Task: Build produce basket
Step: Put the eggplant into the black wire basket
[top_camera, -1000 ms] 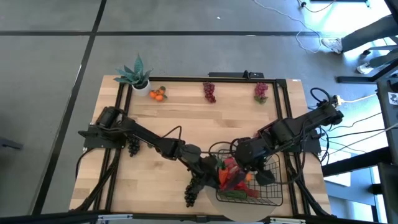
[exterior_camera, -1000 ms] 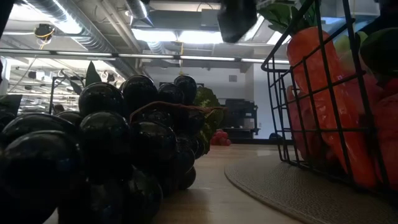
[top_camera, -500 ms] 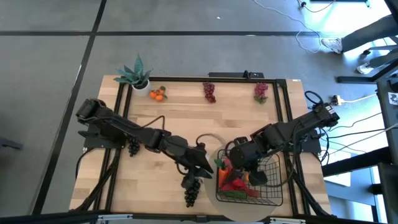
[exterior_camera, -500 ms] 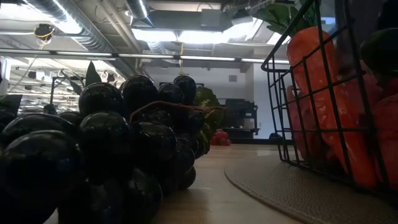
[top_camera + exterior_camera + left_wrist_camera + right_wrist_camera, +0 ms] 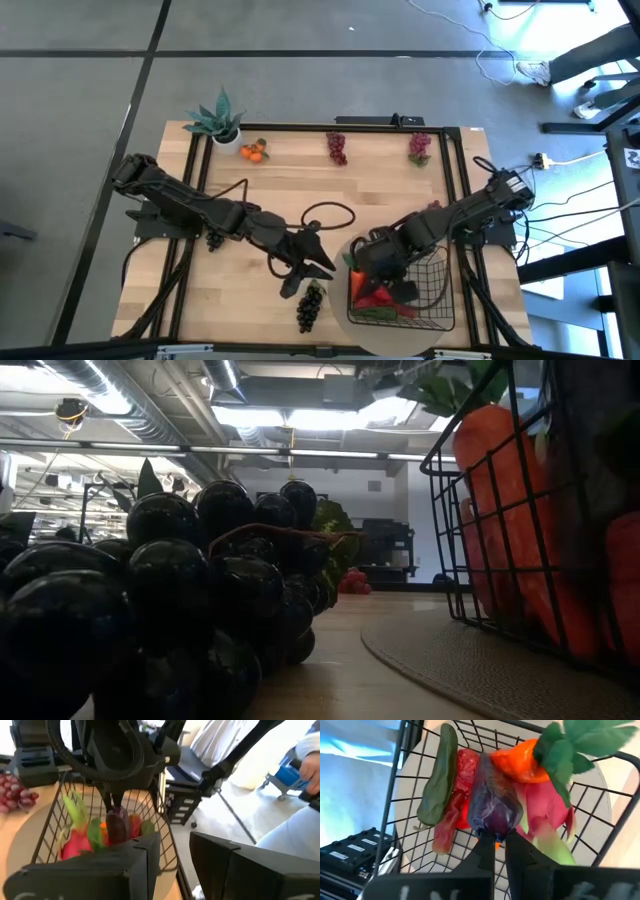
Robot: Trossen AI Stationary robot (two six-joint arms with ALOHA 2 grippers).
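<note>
The black wire basket point(image 5: 425, 300) stands on a round beige mat point(image 5: 345, 312) at the table's near right. It holds a carrot point(image 5: 520, 762), a pink dragon fruit point(image 5: 545, 805), a red chili point(image 5: 455, 795) and a green pod point(image 5: 437, 775). My right gripper point(image 5: 499, 845) hangs over the basket's left part, shut on a purple eggplant point(image 5: 492, 800). My left gripper point(image 5: 318, 268) hovers left of the basket, open and holding nothing. Below it, a dark grape bunch point(image 5: 310, 306) lies on the wood beside the mat. My right gripper pinches the eggplant's upper end point(image 5: 494, 831) between its two fingers point(image 5: 482, 852), coming from above and pointing steeply down. The eggplant point(image 5: 116, 822) hangs upright below the fingers inside the basket. Whether its lower end touches the other produce, I cannot tell.
Along the far edge stand a spiky potted plant point(image 5: 220, 120), tangerines point(image 5: 253, 151), red grapes point(image 5: 337, 148) and pinkish grapes point(image 5: 419, 148). Another dark bunch point(image 5: 213, 237) lies by the left arm. In the low view the dark grapes point(image 5: 180, 610) fill the foreground.
My left gripper has risen and drawn back from the basket toward the table's left, rolling as it went; the dark grapes stayed on the table. My right gripper has sunk with the eggplant toward the basket's left part.
</note>
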